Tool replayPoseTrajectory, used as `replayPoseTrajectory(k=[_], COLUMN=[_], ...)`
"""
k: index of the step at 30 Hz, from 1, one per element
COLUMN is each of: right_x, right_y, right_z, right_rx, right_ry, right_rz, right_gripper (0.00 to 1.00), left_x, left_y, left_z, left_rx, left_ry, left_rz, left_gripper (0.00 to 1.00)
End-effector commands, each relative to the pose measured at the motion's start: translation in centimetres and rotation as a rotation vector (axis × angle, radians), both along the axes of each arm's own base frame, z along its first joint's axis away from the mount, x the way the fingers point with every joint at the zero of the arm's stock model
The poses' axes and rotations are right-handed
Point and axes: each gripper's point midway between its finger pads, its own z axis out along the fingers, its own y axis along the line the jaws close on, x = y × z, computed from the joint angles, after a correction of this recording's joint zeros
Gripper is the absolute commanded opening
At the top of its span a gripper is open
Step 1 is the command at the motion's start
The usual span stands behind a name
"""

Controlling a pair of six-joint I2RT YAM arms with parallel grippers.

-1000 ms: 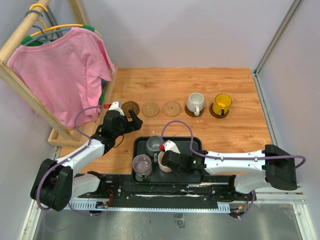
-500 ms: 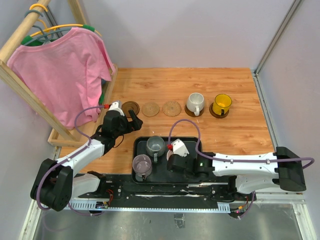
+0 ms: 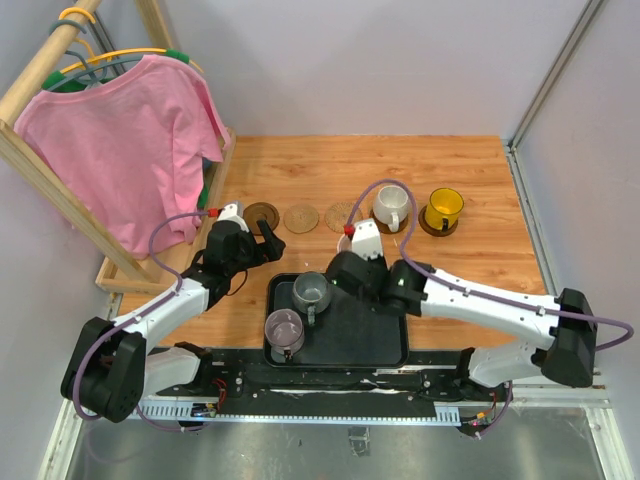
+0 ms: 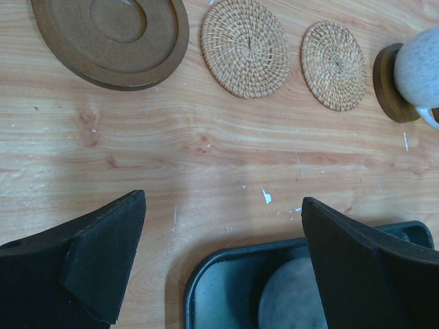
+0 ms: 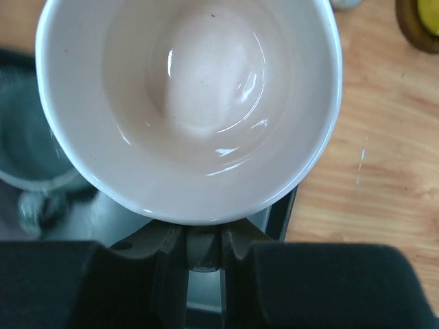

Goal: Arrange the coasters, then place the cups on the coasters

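— Right gripper [image 5: 204, 248]: what has it got?
— Its fingers are clamped on the pale pink cup [image 5: 188, 89], at the side nearest the wrist. The cup is mouth up, over the far edge of the black tray [image 3: 350, 340].
— And the left gripper [image 4: 221, 205]?
— Jaws wide apart, holding nothing, over wood just beyond the tray's far-left corner, near the bare dark brown coaster [image 4: 110, 34].
— Other cups?
— The grey-blue cup [image 3: 311, 291] and mauve cup [image 3: 284, 329] stand inside the tray, on its left side. Beyond the tray's far edge, the off-white cup [image 3: 390, 207] sits on a second brown coaster [image 4: 387, 86] and the yellow cup [image 3: 443, 208] on a third brown coaster [image 3: 424, 228].
— The tan coasters [image 4: 245, 46]?
— Two, side by side beyond the tray, between the bare brown one and the off-white cup.
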Motion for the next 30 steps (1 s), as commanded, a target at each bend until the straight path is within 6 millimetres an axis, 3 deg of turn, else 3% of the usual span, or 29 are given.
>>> replayPoseTrajectory(k=[1,8,13,19,26,30], right_x=[6.3,12.3,15.9,19.4,21.6,21.9], right_y=[1.1,2.6,3.6,4.9,5.0,5.1], right_z=[3.8,3.4,2.5,1.3,-1.4,-1.7], right_rx=[0.077,0.117,0.095,0.114,0.076,0.066], right_ry=[-0.13,-0.078,-0.031,0.048,0.115,0.124], right_rz=[-0.101,-0.105,-0.092,-0.082,-0.103,-0.105], right_gripper=[0.01,0.01,0.01,0.01,0.01,0.01], left_x=[0.5,0.7,0.8,1.0,1.2,1.5], left_y=[0.0,0.0,0.1,-0.2,-0.1,0.0], left_z=[1.0,0.4,-0.6,-0.4,-0.9,-1.3], left_rx=[0.03,0.061,0.085,0.084,0.109,0.126], left_ry=[-0.026,-0.011,0.008,-0.01,-0.005,0.003], left_rz=[-0.007,-0.022,-0.031,-0.046,-0.056,-0.053], left_gripper=[1.0,1.0,1.0,1.0,1.0,1.0])
